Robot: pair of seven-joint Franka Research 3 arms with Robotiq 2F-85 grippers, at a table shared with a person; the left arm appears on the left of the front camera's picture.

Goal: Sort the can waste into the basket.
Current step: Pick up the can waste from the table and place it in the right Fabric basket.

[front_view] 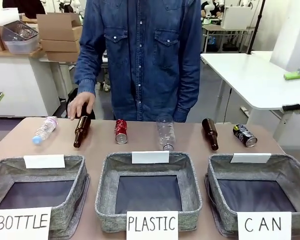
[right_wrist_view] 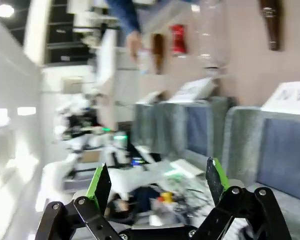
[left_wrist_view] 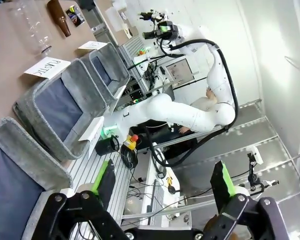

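Observation:
A dented red can point(front_view: 121, 131) lies on the brown table between a brown bottle and a clear one, and appears again as the red can point(right_wrist_view: 178, 39). A silver can with dark print point(front_view: 245, 135) lies at the far right, just behind the grey basket signed "CAN" point(front_view: 290, 172). Across the table that same can point(left_wrist_view: 75, 15) lies beyond the farthest basket point(left_wrist_view: 99, 56). My left gripper point(left_wrist_view: 162, 182) is open and empty, off the table's end beside the baskets. My right gripper point(right_wrist_view: 158, 180) is open and empty, short of the nearest basket point(right_wrist_view: 240, 135).
Baskets signed "BOTTLE" point(front_view: 70, 165) and "PLASTIC" point(front_view: 106, 170) stand left of the CAN basket. Two brown bottles point(front_view: 81, 131) point(front_view: 210, 133) and two clear plastic bottles point(front_view: 44, 129) point(front_view: 165, 134) lie in the row. A person's hand point(front_view: 81, 106) rests by the left brown bottle.

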